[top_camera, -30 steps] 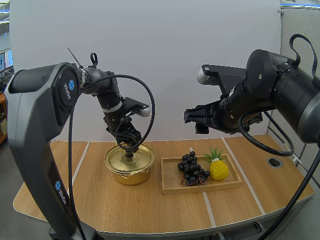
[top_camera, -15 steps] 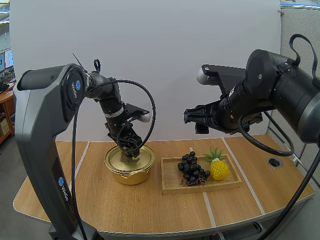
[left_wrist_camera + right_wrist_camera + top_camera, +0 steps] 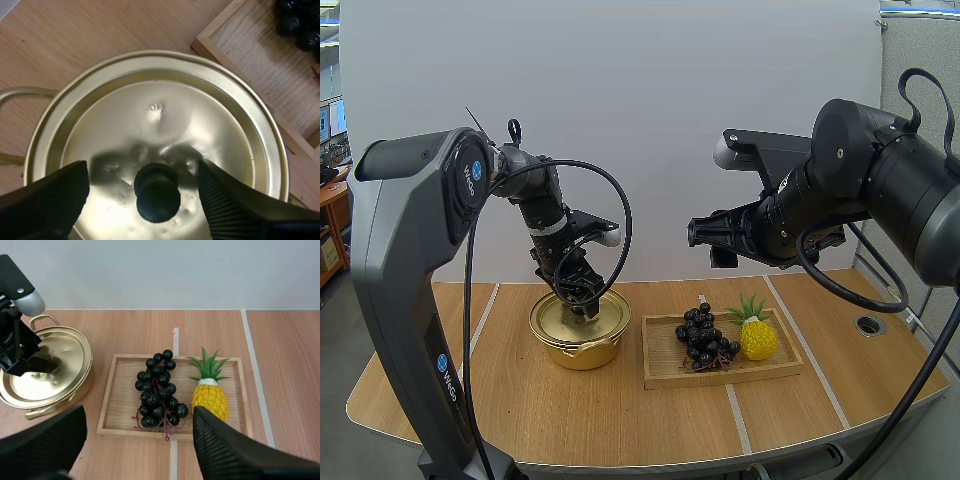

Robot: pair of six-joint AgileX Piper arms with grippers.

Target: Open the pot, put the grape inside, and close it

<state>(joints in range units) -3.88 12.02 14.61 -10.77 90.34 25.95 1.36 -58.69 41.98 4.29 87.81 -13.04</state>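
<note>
A gold pot [image 3: 580,332] with its lid [image 3: 165,130] on stands at the table's left. My left gripper [image 3: 586,304] hangs open right over the lid, its fingers [image 3: 220,200] on either side of the black knob [image 3: 157,192] without touching it. A bunch of dark grapes [image 3: 704,338] lies in the wooden tray [image 3: 665,372] beside the pot. My right gripper [image 3: 700,234] hovers open high above the tray; in its wrist view the grapes [image 3: 159,390] lie between its spread fingers [image 3: 225,450], far below.
A yellow toy pineapple [image 3: 756,334] sits in the tray to the right of the grapes [image 3: 210,396]. A round grommet hole [image 3: 870,325] is at the table's right edge. Bare wood lies in front of pot and tray.
My left gripper has come down slightly onto the pot lid, closer to the knob. The right arm has held still.
</note>
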